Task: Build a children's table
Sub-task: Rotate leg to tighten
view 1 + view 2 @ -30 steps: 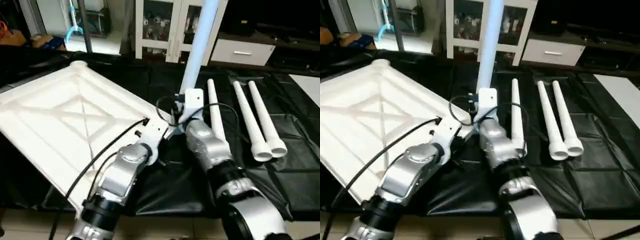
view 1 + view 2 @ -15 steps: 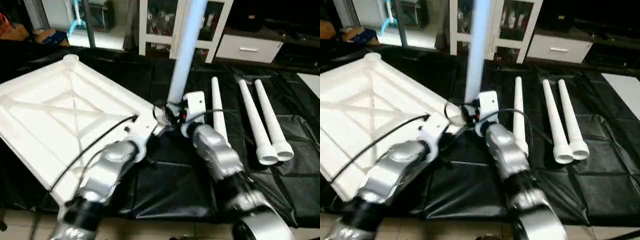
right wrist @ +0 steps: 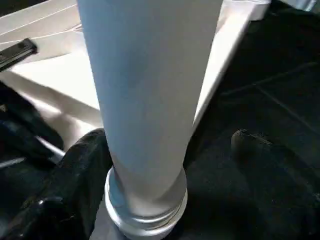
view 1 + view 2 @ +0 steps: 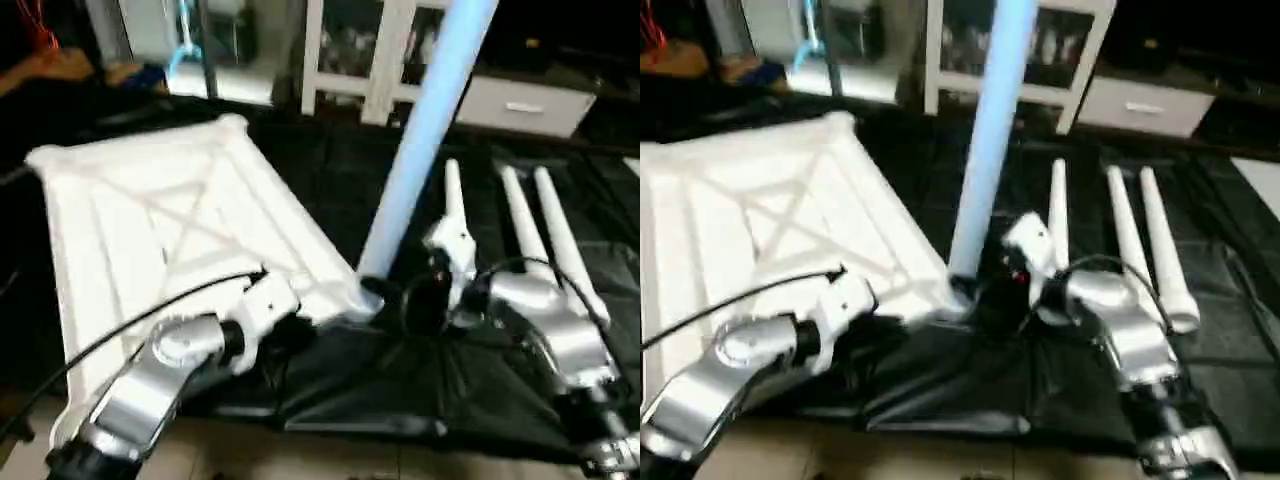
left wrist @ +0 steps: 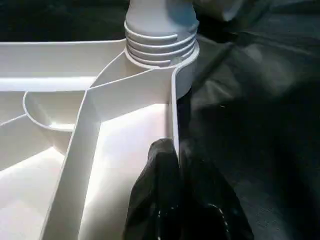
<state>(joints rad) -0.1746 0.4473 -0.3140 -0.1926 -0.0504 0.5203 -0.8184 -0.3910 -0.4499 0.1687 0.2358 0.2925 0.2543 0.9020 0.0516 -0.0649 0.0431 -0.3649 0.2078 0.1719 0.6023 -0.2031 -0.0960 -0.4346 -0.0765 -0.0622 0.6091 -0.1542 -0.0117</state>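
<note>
The white table top (image 4: pixel 150 210) lies underside up on the black mat, its X ribs showing. One white leg (image 4: pixel 425 130) stands upright in the near right corner socket (image 5: pixel 160 45). My left gripper (image 5: pixel 177 200) is shut on the top's rim wall just beside that socket. My right gripper (image 3: pixel 167 142) is open, a black finger (image 3: pixel 80 175) on either side of the leg's base and the far finger well clear of it. Three more legs (image 4: pixel 520 215) lie side by side on the mat to the right.
The black mat (image 4: pixel 330 400) covers the work area, and its front edge runs close below my arms. A white glass-door cabinet (image 4: pixel 350 50) and a white drawer unit (image 4: pixel 520 100) stand behind it. Dark clutter sits at the back left.
My right gripper's fingers have spread apart off the upright leg, and that arm now sits further right of it. The leg stays standing in the socket. The head camera has shifted.
</note>
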